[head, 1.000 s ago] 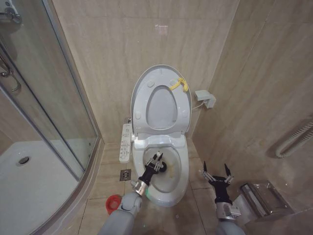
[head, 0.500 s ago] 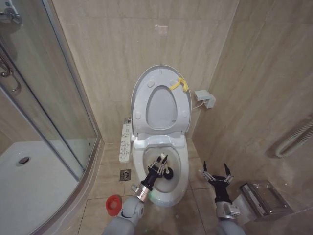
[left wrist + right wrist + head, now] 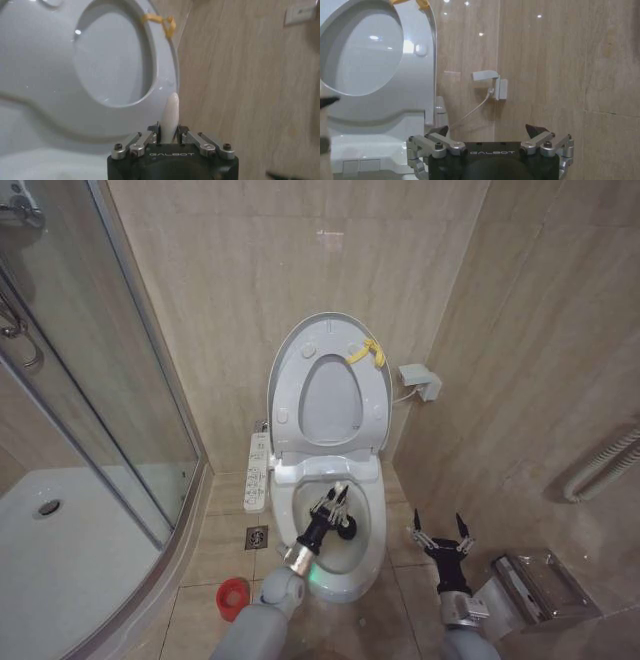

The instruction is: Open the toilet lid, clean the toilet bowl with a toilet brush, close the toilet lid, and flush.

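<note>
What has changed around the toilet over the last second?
The left gripper, shut on the thin white-handled toilet brush, swept rightward and toward the back of the white ceramic toilet bowl. The raised glossy white toilet lid and the open right gripper beside the bowl stayed put.

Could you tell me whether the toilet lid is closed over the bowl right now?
No, the toilet lid stands raised against the wall, leaving the toilet bowl open.

Toilet lid (image 3: pixel 330 385): glossy white plastic, smooth, with highlights; yellow tie (image 3: pixel 366 353) at its rim, looks like soft plastic or rubber. Toilet bowl (image 3: pixel 342 580): glazed white ceramic, inside stained yellowish-brown. Toilet brush (image 3: pixel 170 116): smooth white plastic handle, dark bristle head. Left gripper (image 3: pixel 330 502): black matt body, bare metal finger links. Walls (image 3: pixel 250 270) and floor: polished beige stone-look tile. Shower screen (image 3: pixel 90 360): clear glass, metal frame.
</note>
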### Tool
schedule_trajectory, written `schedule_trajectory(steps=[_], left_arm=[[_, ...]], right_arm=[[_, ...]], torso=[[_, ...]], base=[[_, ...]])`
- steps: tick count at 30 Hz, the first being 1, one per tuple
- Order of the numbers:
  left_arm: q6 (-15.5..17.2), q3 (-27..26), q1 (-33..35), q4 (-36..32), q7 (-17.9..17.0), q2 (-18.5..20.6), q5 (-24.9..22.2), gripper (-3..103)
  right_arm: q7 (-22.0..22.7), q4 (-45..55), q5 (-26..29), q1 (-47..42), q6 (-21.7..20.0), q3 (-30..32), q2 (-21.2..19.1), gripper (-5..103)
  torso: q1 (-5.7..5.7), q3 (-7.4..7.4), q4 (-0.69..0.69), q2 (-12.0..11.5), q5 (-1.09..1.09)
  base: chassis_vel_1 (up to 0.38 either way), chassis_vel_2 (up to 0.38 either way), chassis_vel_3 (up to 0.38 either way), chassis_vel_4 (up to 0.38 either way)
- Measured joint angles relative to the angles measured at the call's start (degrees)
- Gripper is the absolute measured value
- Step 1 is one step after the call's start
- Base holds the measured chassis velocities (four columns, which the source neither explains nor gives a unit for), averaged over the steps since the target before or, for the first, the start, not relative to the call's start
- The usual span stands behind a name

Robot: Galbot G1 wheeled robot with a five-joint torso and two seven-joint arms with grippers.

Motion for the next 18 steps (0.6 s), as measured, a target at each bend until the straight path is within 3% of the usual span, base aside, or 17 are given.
schedule_trajectory(steps=[5,10,18], left_arm=[[-0.91,-1.3,-2.97,5.5,0.61,-3.04,0.06,22],[-1.87,-2.18,-4.26,10.44,0.76,-3.23,2.66,22],[-1.92,-1.89,-1.44,8.39,2.63,1.34,4.89,22]], right_arm=[[0.0,-0.59,0.08,0.02,0.26,0.08,-0.19,100],[0.01,-0.92,0.19,0.24,0.32,0.08,-0.18,100],[0.01,-1.17,0.35,0.34,0.49,-0.03,-0.22,100]], torso=[[0.0,0.0,0.0,0.0,0.0],[0.0,-0.01,0.03,0.0,0.0],[0.0,-0.02,0.02,0.02,-0.01]], base=[[0.0,0.0,0.0,0.0],[0.0,0.0,0.0,0.0],[0.0,0.0,0.0,0.0]])
